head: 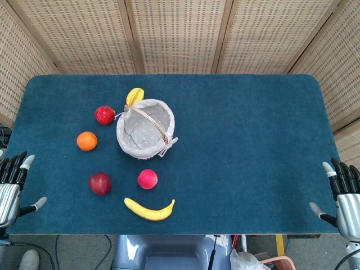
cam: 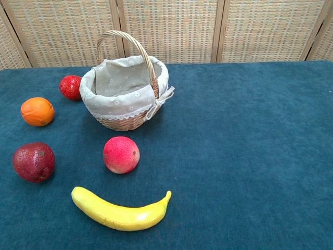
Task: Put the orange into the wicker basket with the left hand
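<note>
— Left robot hand (head: 12,185)?
— At the desk's (head: 253,140) left edge, near the front corner, fingers apart, holding nothing.
— Orange (head: 86,140)?
— On the left half, just left of the wicker basket (head: 145,128), not touching.
— Right robot hand (head: 342,197)?
— At the right edge, fingers spread, gripping nothing.

A teal-blue cloth (head: 242,140) is seen between black fingers (head: 14,166); a vivid orange (cam: 37,111), a tan wicker basket (cam: 127,91) lined in grey dotted fabric, a yellow banana (cam: 119,213), a pink-red peach (cam: 120,154) and a maroon fruit (cam: 33,162) are shown
</note>
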Robot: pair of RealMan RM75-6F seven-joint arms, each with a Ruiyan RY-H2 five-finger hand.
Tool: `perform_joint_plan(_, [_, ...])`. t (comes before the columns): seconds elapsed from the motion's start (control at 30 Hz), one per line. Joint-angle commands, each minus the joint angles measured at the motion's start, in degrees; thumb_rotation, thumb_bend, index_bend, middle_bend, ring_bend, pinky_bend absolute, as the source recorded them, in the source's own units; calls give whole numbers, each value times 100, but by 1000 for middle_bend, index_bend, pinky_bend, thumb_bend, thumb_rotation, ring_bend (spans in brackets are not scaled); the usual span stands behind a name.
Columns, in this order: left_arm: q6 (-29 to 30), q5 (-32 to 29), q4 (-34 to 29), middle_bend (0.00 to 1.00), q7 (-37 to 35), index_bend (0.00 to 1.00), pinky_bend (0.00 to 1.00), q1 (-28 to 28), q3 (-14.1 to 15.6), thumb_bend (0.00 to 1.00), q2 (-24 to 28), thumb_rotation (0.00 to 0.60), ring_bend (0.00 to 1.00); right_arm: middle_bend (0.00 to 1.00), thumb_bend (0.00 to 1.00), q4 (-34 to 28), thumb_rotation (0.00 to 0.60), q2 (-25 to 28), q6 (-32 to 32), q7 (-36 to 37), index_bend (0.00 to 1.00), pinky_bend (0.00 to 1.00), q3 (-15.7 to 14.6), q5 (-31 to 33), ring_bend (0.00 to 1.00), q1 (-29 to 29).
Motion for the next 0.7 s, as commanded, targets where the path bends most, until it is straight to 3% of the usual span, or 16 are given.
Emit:
perform_joint_plan(0.03, [-28, 20, -11, 0, -67, 0, 0, -6, 23, 0, 36, 600, 0, 0, 0, -18, 600, 14, -1, 21, 0, 0, -17, -26, 0, -8])
perform_joint_plan(0.17, [-235, -132, 50, 0, -176, 0, 0, -110, -38, 0, 63, 600, 0, 0, 0, -11, 600, 40, -14, 89, 0, 0, -33, -55, 0, -8])
perform_joint_plan(0.23, [-610, -320, 256, 0, -270, 0, 0, -375, -196, 0, 23, 600, 0, 0, 0, -5, 600, 57, -38, 145, 0, 0, -32, -37, 0, -3])
perform_joint_plan(0.3, [-1253, -520, 832, 0, -681, 0, 0, -899, -490, 0, -190, 600, 0, 0, 0, -44, 600, 91, -123, 159, 0, 0, -31, 36, 0, 15])
perform_joint_plan(0.4, [-1865, -510, 1781, 0, -1413, 0, 44, -1451, -685, 0, -582, 600, 0, 0, 0, -84, 600, 111, -222, 144, 0, 0, -20, 98, 0, 53])
perform_joint_plan(0.57, [-3124, -686, 3333, 0, -2251, 0, 82, -2307, -766, 0, -1374, 600, 0, 0, 0, -97, 600, 84, -388, 59, 0, 0, 16, 233, 0, 127])
perform_joint_plan(0.7, [-3496, -703, 3984, 0, -2490, 0, 82, -2621, -752, 0, -1760, 600, 0, 0, 0, -86, 600, 61, -497, 14, 0, 0, 34, 330, 0, 170])
